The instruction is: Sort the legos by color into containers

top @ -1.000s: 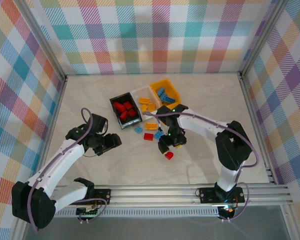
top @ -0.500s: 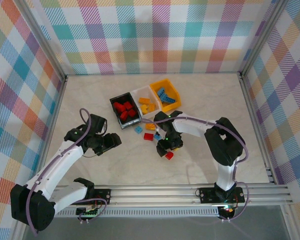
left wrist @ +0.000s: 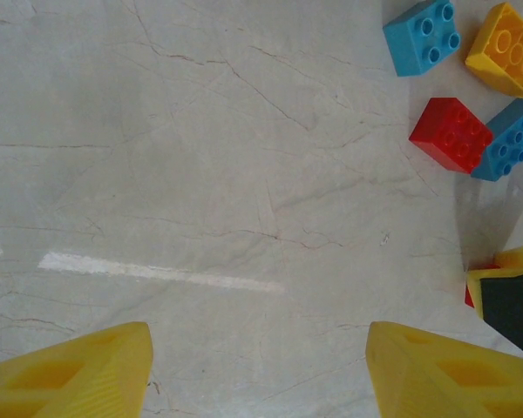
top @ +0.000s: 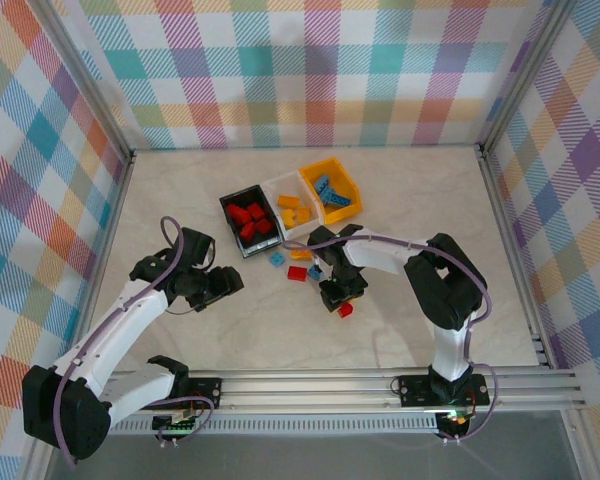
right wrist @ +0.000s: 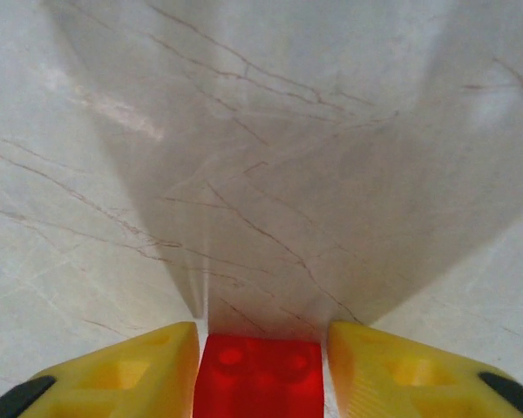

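While the right gripper [right wrist: 260, 338] pinches one red lego [right wrist: 259, 381], four lie loose.

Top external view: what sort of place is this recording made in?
Probably a lab robot test cell: colourful plaid wall panels on aluminium frame posts enclose a pale marble-patterned tabletop, with two white robot arms bolted to a metal rail at its near edge.

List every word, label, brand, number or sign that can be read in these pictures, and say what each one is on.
None: no words, labels, brands, numbers or signs can be read.
The bricks show round studs with no legible lettering, and so does the red brick seen close up.
The bins, the table and the checked walls carry no print.
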You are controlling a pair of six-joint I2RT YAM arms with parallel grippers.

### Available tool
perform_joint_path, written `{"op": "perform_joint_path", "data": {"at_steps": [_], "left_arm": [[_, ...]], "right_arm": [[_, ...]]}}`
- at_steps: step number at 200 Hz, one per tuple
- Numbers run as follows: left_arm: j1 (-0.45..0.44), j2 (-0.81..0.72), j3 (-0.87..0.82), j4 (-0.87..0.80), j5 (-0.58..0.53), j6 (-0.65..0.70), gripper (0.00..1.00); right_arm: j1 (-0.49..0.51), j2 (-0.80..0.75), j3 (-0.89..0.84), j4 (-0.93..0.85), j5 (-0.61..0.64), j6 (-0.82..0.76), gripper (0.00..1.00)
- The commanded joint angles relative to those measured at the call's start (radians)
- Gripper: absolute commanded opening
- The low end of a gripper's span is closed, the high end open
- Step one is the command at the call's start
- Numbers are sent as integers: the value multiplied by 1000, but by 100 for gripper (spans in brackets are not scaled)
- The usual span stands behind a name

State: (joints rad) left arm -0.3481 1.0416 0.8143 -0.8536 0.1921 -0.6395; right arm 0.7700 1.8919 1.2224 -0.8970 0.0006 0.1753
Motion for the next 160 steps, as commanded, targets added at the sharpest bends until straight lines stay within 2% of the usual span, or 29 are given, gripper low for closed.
{"op": "perform_joint_path", "data": {"at_steps": [1, 26, 87, 133, 160], "left_arm": [[11, 5, -3, 16, 10, 7, 67], [11, 15, -7, 28, 17, 9, 67], [11, 67, 18, 45, 20, 41, 67], [11, 90, 38, 28, 13, 75, 67], [12, 84, 38, 6, 3, 92, 67]], "right_arm": [[15, 12, -30, -6, -21, 9, 40], [15, -13, -10, -23, -21, 19, 36], [14, -41, 118, -96, -28, 47, 37], [6, 13, 314, -149, -78, 62, 38], [-7, 98, 514, -160, -128, 79, 38]]}}
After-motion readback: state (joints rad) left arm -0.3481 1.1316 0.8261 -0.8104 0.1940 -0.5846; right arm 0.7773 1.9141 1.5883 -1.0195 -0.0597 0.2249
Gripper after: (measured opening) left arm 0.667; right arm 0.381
